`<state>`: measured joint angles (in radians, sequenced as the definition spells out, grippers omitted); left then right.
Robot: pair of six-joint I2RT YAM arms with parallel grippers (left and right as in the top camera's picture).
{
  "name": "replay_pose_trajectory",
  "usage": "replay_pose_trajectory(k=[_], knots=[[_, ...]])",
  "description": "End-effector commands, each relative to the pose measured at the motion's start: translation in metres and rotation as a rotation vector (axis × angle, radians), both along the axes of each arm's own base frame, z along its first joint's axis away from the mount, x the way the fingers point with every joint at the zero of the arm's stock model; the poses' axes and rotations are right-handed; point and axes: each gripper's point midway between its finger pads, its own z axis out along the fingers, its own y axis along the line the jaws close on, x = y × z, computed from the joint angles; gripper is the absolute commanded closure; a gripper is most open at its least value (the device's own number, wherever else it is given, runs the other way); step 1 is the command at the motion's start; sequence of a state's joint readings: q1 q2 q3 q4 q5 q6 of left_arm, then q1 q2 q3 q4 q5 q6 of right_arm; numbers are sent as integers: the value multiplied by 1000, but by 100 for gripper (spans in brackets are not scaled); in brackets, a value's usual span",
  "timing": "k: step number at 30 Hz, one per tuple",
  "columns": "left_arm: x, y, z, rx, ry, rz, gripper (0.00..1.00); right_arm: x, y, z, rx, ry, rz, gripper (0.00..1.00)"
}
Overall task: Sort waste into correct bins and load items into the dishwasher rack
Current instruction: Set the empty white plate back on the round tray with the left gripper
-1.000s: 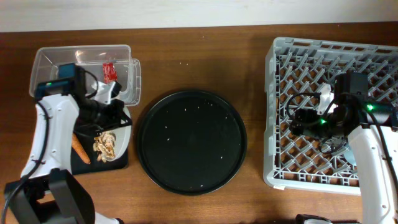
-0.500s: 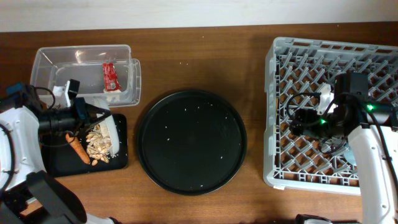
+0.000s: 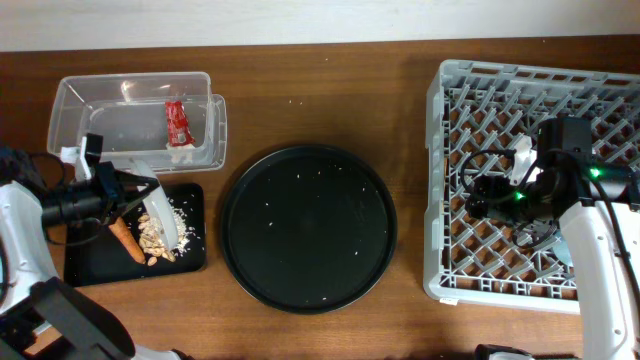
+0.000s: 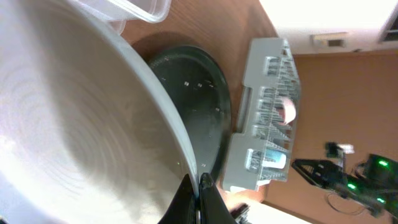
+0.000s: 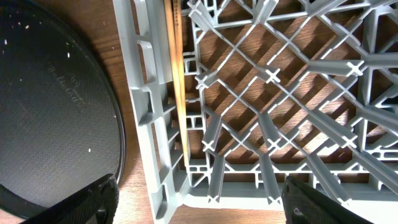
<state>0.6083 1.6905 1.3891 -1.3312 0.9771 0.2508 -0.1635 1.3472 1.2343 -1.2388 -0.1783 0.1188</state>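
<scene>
My left gripper [image 3: 128,193] is shut on the rim of the pale grey-blue plate [image 3: 163,218] and holds it tilted steeply over the shallow black tray [image 3: 92,265]. In the left wrist view the plate [image 4: 74,118] fills the left half of the frame and the fingers [image 4: 200,186] pinch its edge. The orange carrot [image 3: 126,239] and beige scraps [image 3: 155,244] lie in the black tray. The red wrapper [image 3: 176,122] with white tissue lies in the clear tub [image 3: 100,110]. My right gripper [image 3: 480,196] is open and empty above the grey dishwasher rack [image 3: 540,85]; its fingers [image 5: 199,208] spread wide.
The large round black tray [image 3: 307,228] lies between the bins and the rack, with a few crumbs on it. In the left wrist view the rack [image 4: 261,81] holds the pinkish bowl [image 4: 287,111] and the light blue cup [image 4: 273,160]. The rack's left wall [image 5: 146,112] is beside the round tray [image 5: 50,112].
My left arm has drawn back to the left and tipped the plate steeper. The scraps have slid off it into the black tray. The right arm has not moved.
</scene>
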Motion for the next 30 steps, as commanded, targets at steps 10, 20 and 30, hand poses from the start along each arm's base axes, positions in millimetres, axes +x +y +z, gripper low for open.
replay_pose_trajectory(k=[10,20,30], knots=[[-2,-11,20,-54,-91,-33,100,1,0,3,-10,-8,15,17],[-13,-215,-14,215,-91,-653,100,2,0,3,-10,-8,15,17],[-50,-331,-116,699,-63,-894,100,2,1,3,-9,-8,16,16]])
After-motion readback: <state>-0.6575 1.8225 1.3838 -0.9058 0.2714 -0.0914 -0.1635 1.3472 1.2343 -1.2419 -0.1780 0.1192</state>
